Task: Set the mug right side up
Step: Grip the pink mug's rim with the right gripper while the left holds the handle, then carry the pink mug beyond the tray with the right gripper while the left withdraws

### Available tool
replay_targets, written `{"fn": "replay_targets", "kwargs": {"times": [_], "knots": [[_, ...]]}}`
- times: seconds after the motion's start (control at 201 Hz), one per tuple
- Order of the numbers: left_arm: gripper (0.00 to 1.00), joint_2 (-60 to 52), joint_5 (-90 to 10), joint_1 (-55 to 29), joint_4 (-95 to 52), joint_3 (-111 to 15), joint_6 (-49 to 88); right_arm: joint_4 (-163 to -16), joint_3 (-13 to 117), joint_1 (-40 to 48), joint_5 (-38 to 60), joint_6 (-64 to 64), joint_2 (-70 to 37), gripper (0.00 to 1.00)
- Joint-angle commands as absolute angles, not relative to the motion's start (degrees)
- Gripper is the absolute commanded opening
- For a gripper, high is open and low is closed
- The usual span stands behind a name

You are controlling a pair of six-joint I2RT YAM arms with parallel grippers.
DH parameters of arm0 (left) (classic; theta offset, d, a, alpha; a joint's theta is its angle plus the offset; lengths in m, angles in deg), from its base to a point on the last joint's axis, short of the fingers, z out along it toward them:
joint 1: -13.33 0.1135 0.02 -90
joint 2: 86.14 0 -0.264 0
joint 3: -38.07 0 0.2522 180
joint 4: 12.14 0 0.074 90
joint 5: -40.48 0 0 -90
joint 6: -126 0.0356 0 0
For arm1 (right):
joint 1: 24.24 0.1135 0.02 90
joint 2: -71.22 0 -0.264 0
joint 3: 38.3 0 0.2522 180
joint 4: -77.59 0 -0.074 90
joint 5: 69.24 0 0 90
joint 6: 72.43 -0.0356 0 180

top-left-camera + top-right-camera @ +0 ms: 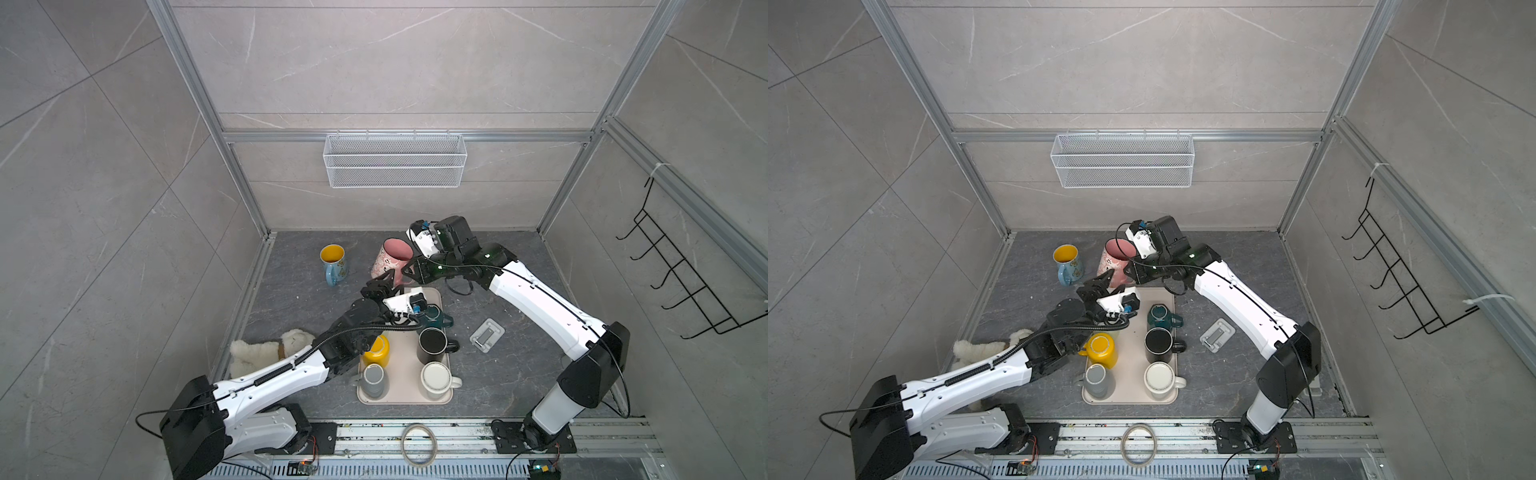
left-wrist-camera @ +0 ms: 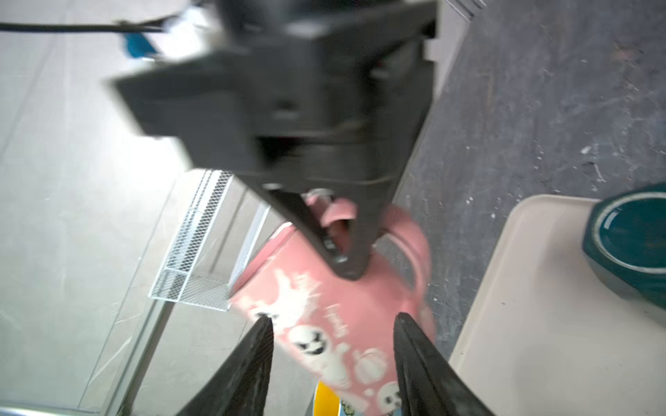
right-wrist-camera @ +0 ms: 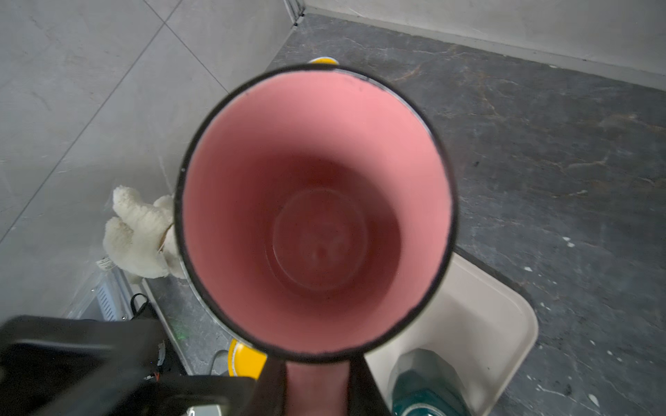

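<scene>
Pinching the handle of the pink mug (image 1: 392, 257) in my right gripper (image 2: 342, 248), mouth up, dark rim, white ghost prints, at twelve o'clock just beyond the tray (image 1: 405, 368), my left gripper (image 2: 333, 320) fingers spread at its side.

In both top views a tray (image 1: 405, 370) lies on the desk (image 1: 519, 374) at lower centre. It carries three mugs (image 1: 374, 379) in its left column and three more mugs (image 1: 432, 347) in its right column. Just above the tray's upper edge is the gripped mug (image 1: 390, 259), with the left end effector (image 1: 384, 280) below it and the right end effector (image 1: 406, 270) at its right. A lone mug (image 1: 332, 264) stands to its left. A plush toy (image 1: 257, 351) lies left of the tray and a small stand (image 1: 487, 336) lies right of it. A wire basket (image 1: 395, 160) hangs on the back wall above.
</scene>
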State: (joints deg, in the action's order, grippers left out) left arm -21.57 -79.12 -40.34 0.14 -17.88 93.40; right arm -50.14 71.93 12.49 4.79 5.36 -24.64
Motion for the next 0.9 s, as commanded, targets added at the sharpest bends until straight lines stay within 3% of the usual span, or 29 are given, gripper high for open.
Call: {"fn": "replay_targets", "kwargs": {"times": [0.0,0.199,0.373,0.647,0.896], "knots": [[0.58,-25.0,-82.5,-40.2,2.5,-19.4,91.7,-54.5,75.1,12.6,7.1,3.6,-25.1,0.00],[0.61,-28.7,-87.5,-40.1,-2.9,-20.2,84.8,-55.8,80.7,12.6,8.8,1.0,-31.8,0.00],[0.65,-30.4,-89.8,-36.9,-14.8,-23.6,70.2,-56.6,86.0,12.8,11.6,-0.8,-38.4,0.00],[0.65,-32.7,-80.1,-25.4,-28.6,-26.8,46.3,-53.4,99.5,14.6,14.2,-0.5,-51.3,0.00],[0.66,-32.9,-74.2,-22.6,-30.8,-26.4,41.6,-44.6,118.3,16.2,17.0,1.3,-65.2,0.00]]}}
